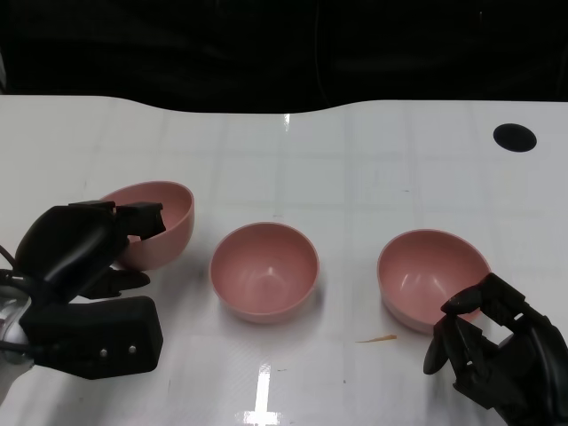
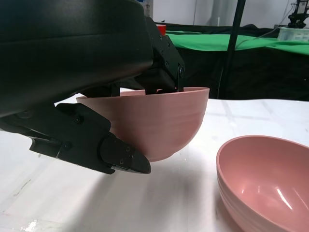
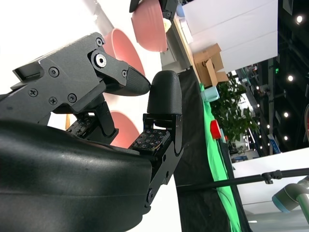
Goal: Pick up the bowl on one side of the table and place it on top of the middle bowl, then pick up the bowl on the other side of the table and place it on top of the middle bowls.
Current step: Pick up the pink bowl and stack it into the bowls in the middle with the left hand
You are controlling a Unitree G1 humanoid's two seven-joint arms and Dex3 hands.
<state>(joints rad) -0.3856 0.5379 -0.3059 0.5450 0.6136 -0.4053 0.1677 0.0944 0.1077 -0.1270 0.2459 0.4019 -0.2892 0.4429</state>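
The left pink bowl (image 1: 158,222), near the counter's (image 1: 355,160) left edge, is tilted and gripped at its rim by the left hand (image 1: 80,253), fingers (image 2: 120,157) inside and outside the wall (apparently lifted). Nothing sits in the middle bowl (image 1: 264,269) yet. The right bowl (image 1: 430,275) waits; the right hand (image 1: 484,342) holds nothing, fingers loosely curled beside it.

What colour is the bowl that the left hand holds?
Pink, the same as the other two bowls. The held bowl in the left hand shows best in the left wrist view.
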